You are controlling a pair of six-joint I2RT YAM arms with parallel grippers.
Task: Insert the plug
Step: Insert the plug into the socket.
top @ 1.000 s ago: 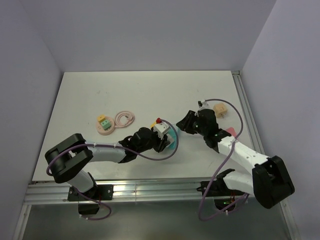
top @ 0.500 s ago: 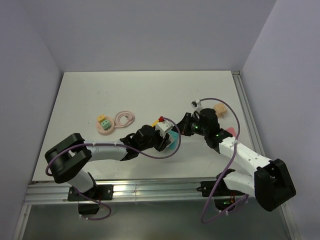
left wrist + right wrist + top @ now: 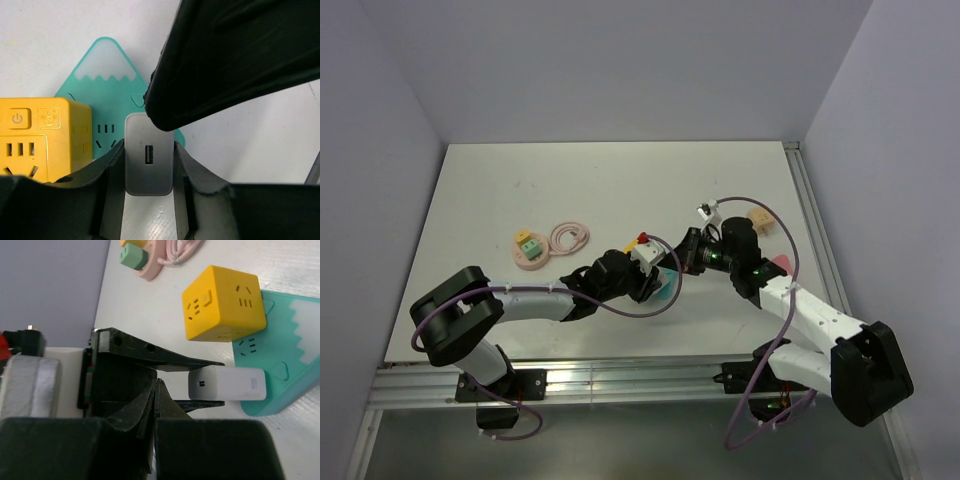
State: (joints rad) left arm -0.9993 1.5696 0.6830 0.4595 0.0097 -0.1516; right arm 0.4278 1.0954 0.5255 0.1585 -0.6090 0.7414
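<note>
Plug (image 3: 531,247) unmoved; R claw (image 3: 155,387) now closed, nearer L claw (image 3: 149,150) gripping white block (image 3: 227,383).

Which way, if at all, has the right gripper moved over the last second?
Yes. In the top view the right gripper has shifted left, away from the peach block near the right rail and toward the teal mat.

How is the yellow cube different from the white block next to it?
The yellow cube is square and chunky; the white block is longer and flatter. The yellow cube has many socket slots and a power button; the white block shows just one small slot. The left gripper clamps the white block, while the yellow cube stands free. Both are at the teal mountain-shaped board.
</note>
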